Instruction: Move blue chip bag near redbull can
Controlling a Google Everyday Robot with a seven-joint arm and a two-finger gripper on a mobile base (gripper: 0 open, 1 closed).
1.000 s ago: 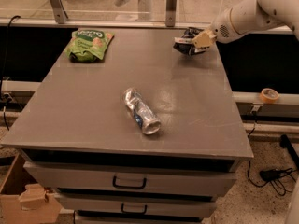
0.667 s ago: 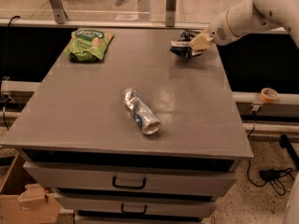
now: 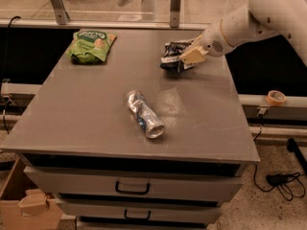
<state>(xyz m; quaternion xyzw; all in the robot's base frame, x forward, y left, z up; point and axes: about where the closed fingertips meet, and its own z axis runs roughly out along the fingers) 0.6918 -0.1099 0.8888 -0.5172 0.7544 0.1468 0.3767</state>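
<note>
Reaching in from the right, the white arm [image 3: 268, 13] is holding its gripper [image 3: 188, 57] low over the far right part of the grey table [image 3: 96, 123]. The gripper is pinching the right edge of the blue chip bag [image 3: 170, 54]. The redbull can [image 3: 145, 114] is lying on its side near the front middle, well apart from the bag. A green snack bag [image 3: 91, 46] is sitting at the far left corner.

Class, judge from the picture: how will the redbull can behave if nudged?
The redbull can lies on its side, so it would probably roll, unevenly given its dents. It looks crumpled, so it is likely empty and light. The gripper holds the blue chip bag at the far right of the table.
</note>
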